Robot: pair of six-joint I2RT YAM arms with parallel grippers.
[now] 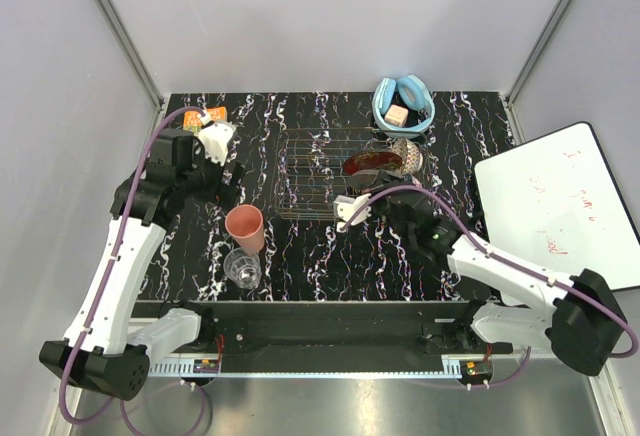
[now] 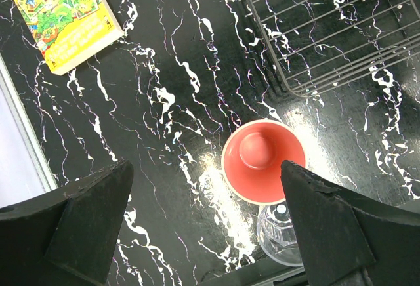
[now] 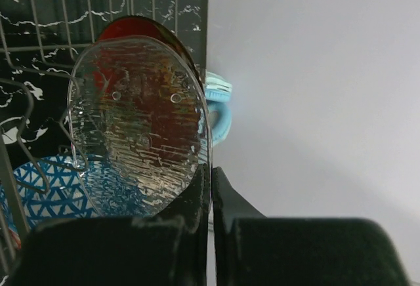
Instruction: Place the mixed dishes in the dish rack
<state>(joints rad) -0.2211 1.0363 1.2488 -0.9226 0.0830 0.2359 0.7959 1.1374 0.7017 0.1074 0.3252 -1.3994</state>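
Observation:
My right gripper is shut on the rim of the clear glass dish, holding it on edge over the dish rack. Behind the dish stands the red floral plate, and the blue patterned bowl lies lower left. From above, the right gripper is at the dish rack's right end, by the red plate and the beige speckled bowl. My left gripper hangs open above the table, near the salmon-pink cup and the glass tumbler.
Light-blue headphones lie behind the rack at the back right. An orange-green book sits at the back left corner. A whiteboard rests off the table's right edge. The cup and tumbler stand front left.

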